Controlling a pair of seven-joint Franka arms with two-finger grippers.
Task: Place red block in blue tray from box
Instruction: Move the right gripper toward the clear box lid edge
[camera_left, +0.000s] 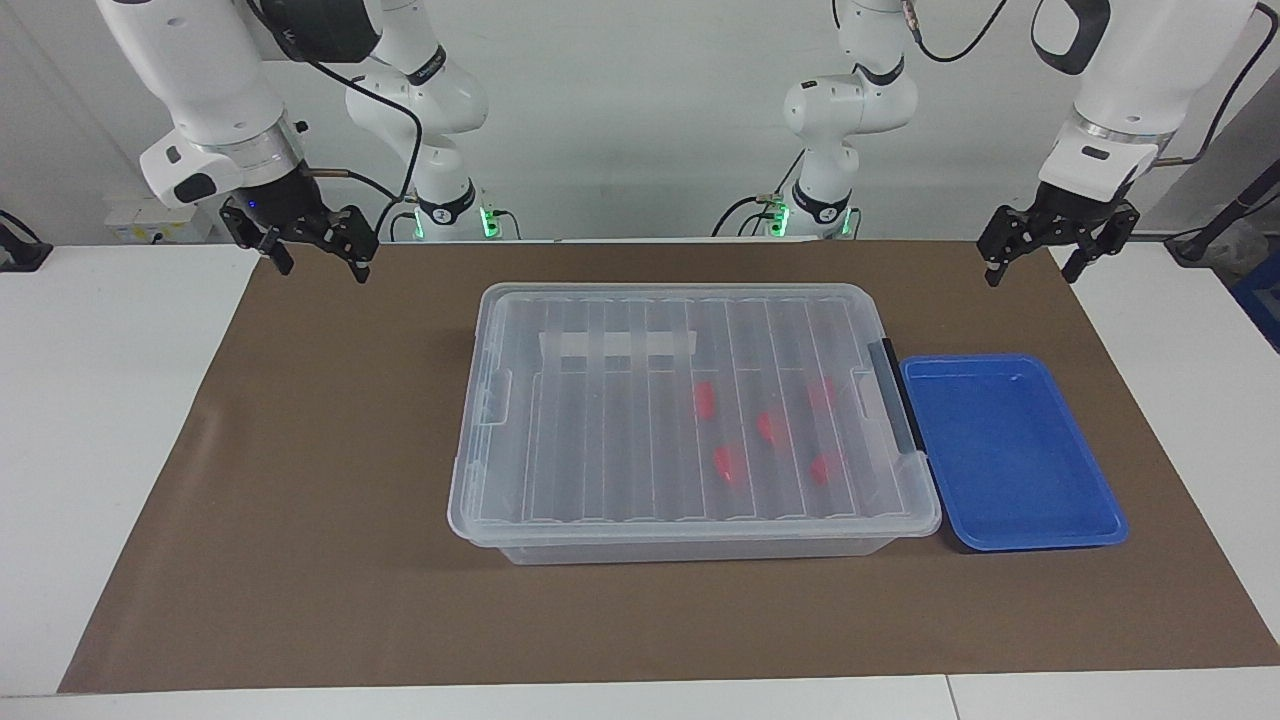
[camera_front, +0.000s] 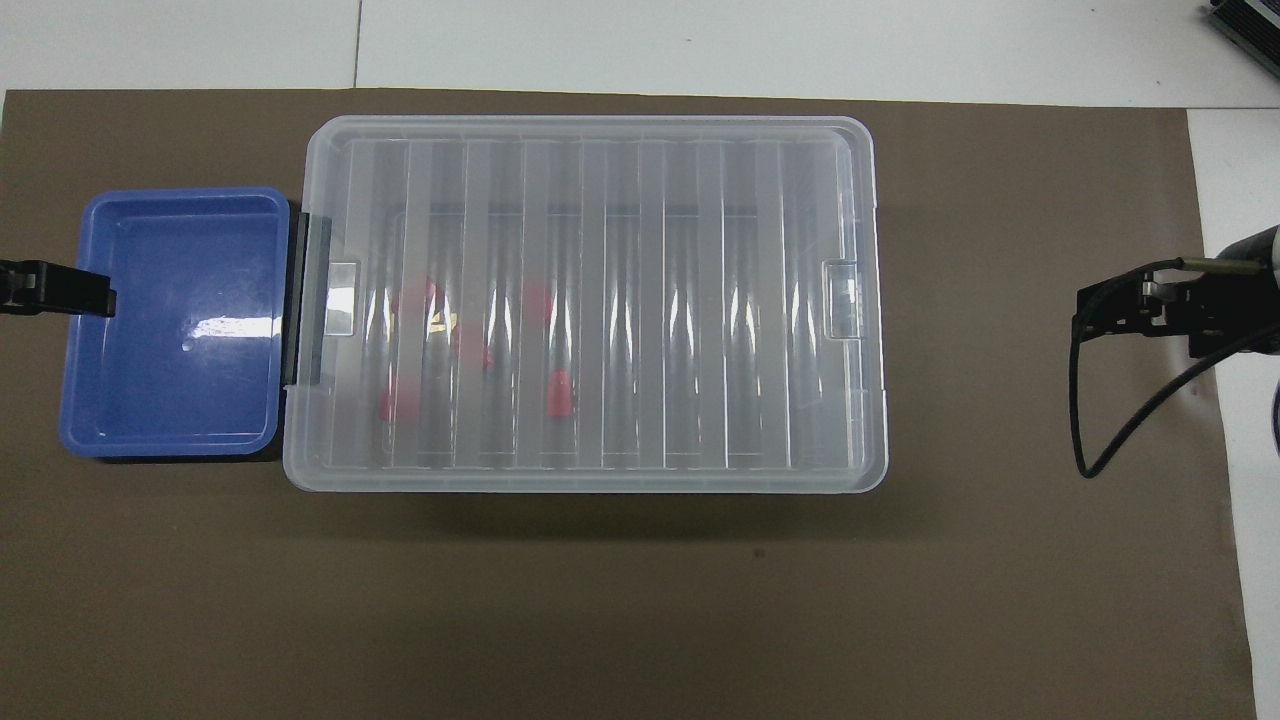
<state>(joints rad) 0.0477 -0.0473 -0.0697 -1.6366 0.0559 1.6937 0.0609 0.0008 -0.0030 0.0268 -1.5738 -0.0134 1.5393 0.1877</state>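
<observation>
Currently, facing view: lidded clear box (camera_left: 690, 420) centre, red blocks (camera_left: 705, 399) inside, blue tray (camera_left: 1010, 450) at 3 o'clock; left gripper (camera_left: 1035, 258), right gripper (camera_left: 318, 258) raised, jaws spread | overhead view: tray at 9 o'clock, empty; blocks look light, stiff; pinch across sides.

The tray (camera_left: 1010, 455) lies just beside the box (camera_left: 690, 420) — toward the left arm's end; five blocks (camera_left: 768, 427) inside.
</observation>
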